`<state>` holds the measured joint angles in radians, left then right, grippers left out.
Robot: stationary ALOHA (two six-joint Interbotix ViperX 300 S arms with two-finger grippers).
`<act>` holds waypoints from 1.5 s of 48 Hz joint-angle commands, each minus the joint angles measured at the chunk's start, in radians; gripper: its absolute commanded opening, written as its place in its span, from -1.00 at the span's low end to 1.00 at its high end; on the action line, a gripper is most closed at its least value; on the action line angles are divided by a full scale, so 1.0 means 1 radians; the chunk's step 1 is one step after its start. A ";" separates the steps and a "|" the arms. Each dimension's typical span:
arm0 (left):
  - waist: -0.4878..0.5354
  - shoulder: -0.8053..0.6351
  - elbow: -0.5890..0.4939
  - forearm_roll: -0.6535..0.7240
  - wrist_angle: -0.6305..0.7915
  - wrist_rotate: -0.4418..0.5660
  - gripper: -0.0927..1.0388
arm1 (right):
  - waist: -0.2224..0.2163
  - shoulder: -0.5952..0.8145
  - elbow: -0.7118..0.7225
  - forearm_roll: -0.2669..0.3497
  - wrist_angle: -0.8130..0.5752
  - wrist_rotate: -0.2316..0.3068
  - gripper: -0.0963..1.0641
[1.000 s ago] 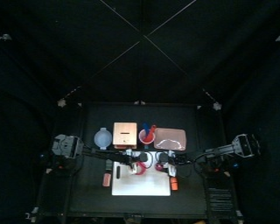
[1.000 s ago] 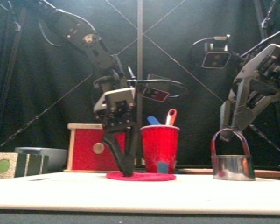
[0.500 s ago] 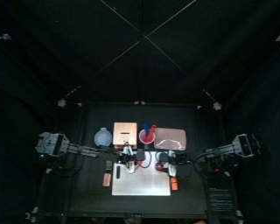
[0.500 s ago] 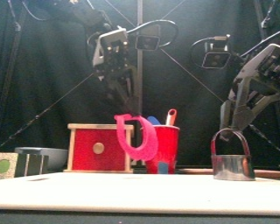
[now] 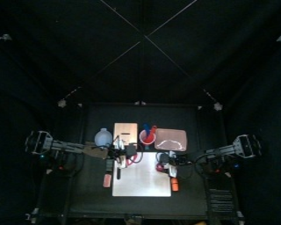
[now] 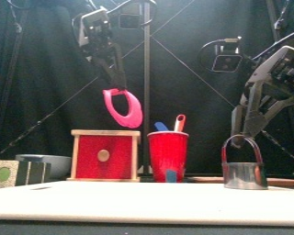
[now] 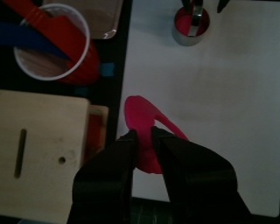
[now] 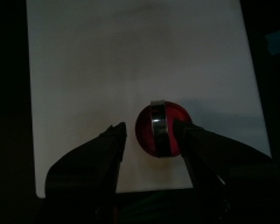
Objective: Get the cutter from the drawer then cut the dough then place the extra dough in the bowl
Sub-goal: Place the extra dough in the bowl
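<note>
Lifted higher and carried leftward since half a second earlier, by the left claw (image 6: 111, 86): the ring of pink dough (image 6: 120, 116), level with the red cup (image 6: 168, 156) at that earlier point, by then well above it and over the wooden box (image 6: 104, 156). Hung from closed jaws, pinched at its upper edge, clear of everything below. Seen from above, held near the box's front, with the blue-grey bowl (image 5: 102, 138) just beyond to the left on the tabletop. Kept unmoved on the right: the right claw (image 6: 242, 138), poised at the wire handle of the metal cutter (image 6: 244, 175), jaws apart on either side and not seen to press. Left standing on the white cutting board (image 8: 130, 61), that cutter, with a round of red dough (image 8: 174, 133) inside it. Judged as the last step, with cutting done and the extra dough on its way to the bowl. Called for next, probably: more travel left until above the bowl, a drop in height, then opening the jaws so the limp ring fell inside rather than draping over the rim.
</note>
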<state>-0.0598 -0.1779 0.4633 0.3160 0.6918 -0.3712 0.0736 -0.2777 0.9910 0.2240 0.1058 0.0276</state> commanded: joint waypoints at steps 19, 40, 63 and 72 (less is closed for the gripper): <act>0.196 -0.445 0.250 0.038 -0.023 -0.055 0.27 | -0.003 -0.025 -0.021 0.002 -0.003 0.000 0.60; 0.422 -0.574 0.456 0.012 -0.063 -0.049 0.27 | -0.003 -0.017 -0.031 0.003 -0.003 0.000 0.60; 0.476 -0.397 0.538 -0.008 -0.204 -0.049 0.27 | -0.003 -0.014 -0.025 0.002 -0.003 -0.002 0.60; 0.497 -0.331 0.535 -0.009 -0.247 -0.048 0.27 | -0.002 -0.014 -0.023 0.005 -0.003 0.000 0.60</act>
<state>0.4310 -0.5262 1.0140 0.3053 0.4694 -0.4188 0.0721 -0.2761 0.9802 0.2255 0.1058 0.0276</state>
